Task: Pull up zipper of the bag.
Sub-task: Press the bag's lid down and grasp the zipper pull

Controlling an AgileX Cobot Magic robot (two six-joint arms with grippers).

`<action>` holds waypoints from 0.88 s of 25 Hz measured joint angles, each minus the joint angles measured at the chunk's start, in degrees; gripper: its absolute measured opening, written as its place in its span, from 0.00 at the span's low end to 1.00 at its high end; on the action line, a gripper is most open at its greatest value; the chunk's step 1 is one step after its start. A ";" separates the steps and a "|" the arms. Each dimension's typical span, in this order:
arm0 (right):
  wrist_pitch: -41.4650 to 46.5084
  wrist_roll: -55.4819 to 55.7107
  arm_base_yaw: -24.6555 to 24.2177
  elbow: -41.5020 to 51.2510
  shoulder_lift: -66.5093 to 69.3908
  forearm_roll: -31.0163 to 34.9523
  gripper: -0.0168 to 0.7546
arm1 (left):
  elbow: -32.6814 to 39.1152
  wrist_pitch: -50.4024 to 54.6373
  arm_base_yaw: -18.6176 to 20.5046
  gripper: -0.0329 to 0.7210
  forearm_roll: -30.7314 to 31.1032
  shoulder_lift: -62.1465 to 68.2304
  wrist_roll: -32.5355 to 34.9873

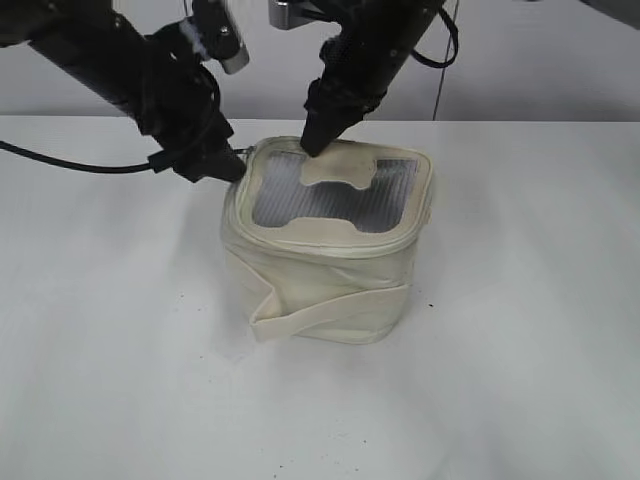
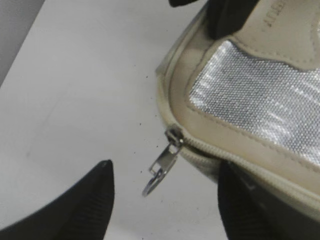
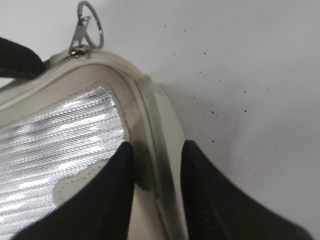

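The cream bag (image 1: 330,270) stands upright mid-table, its grey ribbed top panel (image 1: 335,195) facing up. My left gripper (image 1: 232,165) sits at the bag's left top corner. In the left wrist view it (image 2: 165,166) is open, and the zipper's silver ring pull (image 2: 161,170) hangs free between its fingers (image 2: 85,205), touching neither. The cream zipper track (image 2: 240,156) runs shut from that slider along the rim. My right gripper (image 1: 313,145) comes down on the back rim. Its fingers (image 3: 102,200) clamp the rim (image 3: 150,115), one on top and one on the outer wall. The ring pull (image 3: 89,25) shows beyond.
The bag rests on a white table (image 1: 120,340) with a grey wall behind. A black cable (image 1: 70,163) trails left from the left arm. A wide cream strap (image 1: 330,312) wraps the bag's front side.
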 joint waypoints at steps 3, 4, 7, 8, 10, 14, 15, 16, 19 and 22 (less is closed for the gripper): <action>0.44 -0.17 0.00 0.00 0.11 0.37 0.18 | 0.00 -0.68 -0.99 0.64 0.33 0.82 1.12; 0.55 -0.17 0.00 0.00 0.15 0.37 0.11 | 0.00 -0.78 -1.30 0.58 0.64 0.87 1.35; 0.62 -0.24 0.00 0.00 0.22 0.41 0.07 | 0.00 -1.06 -1.94 0.32 1.78 0.87 1.53; 0.62 -0.24 0.00 0.00 0.22 0.41 0.07 | 0.00 -1.06 -2.00 0.22 2.37 0.87 1.53; 0.62 -0.24 0.00 0.00 0.22 0.44 0.07 | 0.00 -2.06 -2.00 0.10 3.49 0.87 1.07; 0.62 -0.24 0.05 0.00 0.22 0.49 0.07 | 0.00 -2.28 -2.00 0.09 7.31 0.81 -3.53; 0.62 -0.24 0.05 0.00 0.22 0.49 0.07 | 0.00 -2.20 -2.00 0.08 7.85 0.76 -4.74; 0.62 -0.24 0.05 0.00 0.22 0.49 0.07 | 0.00 -1.84 -2.00 0.08 8.09 0.62 -5.53; 0.62 -0.18 0.05 0.00 0.22 0.74 0.07 | 0.00 0.28 -2.00 0.08 8.68 -0.12 -7.84; 0.62 0.31 0.05 0.00 0.22 0.60 0.07 | -0.01 4.51 -1.91 0.04 9.59 -0.25 -10.80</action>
